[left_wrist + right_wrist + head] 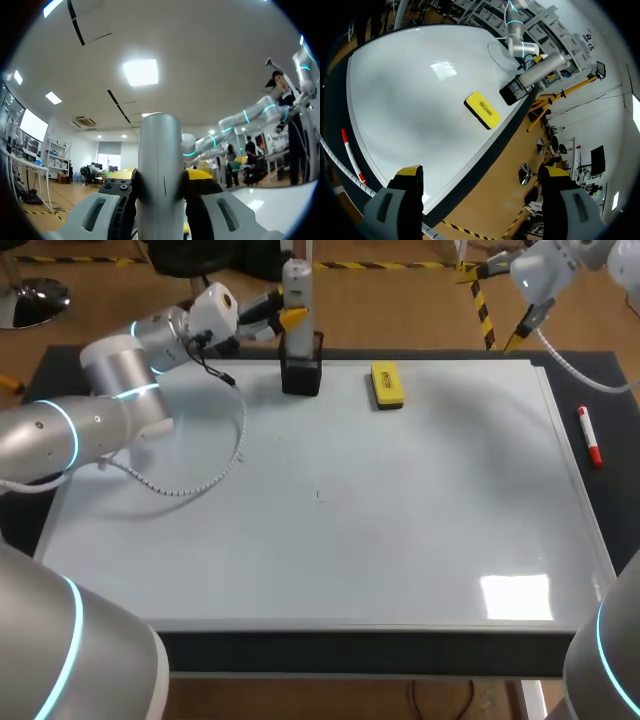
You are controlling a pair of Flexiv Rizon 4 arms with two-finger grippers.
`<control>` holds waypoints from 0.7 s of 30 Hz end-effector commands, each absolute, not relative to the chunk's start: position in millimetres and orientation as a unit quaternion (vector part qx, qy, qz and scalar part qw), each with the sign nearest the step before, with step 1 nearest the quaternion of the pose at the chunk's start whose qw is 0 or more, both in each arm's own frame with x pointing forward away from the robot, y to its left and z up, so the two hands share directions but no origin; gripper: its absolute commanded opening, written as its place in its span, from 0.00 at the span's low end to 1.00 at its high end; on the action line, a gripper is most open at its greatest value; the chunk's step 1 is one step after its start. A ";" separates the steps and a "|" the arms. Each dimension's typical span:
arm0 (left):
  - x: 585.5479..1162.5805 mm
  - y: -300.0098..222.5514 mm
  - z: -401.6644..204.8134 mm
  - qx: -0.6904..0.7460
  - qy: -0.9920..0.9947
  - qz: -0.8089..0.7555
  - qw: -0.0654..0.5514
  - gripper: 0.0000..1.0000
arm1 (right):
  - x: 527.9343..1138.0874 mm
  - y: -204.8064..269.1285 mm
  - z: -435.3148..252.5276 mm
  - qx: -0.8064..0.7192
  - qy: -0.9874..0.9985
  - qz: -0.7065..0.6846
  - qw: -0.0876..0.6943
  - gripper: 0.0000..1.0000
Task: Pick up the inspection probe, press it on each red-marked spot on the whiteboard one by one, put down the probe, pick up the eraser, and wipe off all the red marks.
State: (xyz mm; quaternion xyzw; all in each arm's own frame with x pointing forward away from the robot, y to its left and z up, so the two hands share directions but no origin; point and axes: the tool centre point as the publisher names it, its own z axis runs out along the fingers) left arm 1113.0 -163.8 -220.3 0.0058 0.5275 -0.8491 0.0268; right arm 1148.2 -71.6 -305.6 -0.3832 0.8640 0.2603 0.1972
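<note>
Left gripper point(291, 318) clamped on the upright inspection probe point(296, 282), its lower end in the black holder point(301, 372) at the whiteboard's point(350, 540) far edge, yellow eraser point(386, 384) near the holder; right gripper point(481, 174) spread open, holding nothing.

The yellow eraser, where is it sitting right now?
In the head view the yellow eraser lies on the whiteboard near its far edge, just right of the black holder with the inspection probe.
</note>
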 end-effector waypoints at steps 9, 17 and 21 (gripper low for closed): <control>1103.9 -165.9 -227.8 0.003 0.534 -0.844 0.038 0.00 | 1149.0 -71.9 -304.9 -0.385 0.864 0.259 0.195 1.00; 1099.8 -165.6 -232.7 0.003 0.533 -0.845 0.047 0.00 | 1149.0 -71.9 -304.9 -0.385 0.864 0.259 0.195 1.00; 1097.4 -165.2 -236.0 0.007 0.530 -0.846 0.056 0.00 | 1149.0 -71.9 -304.9 -0.385 0.864 0.259 0.195 1.00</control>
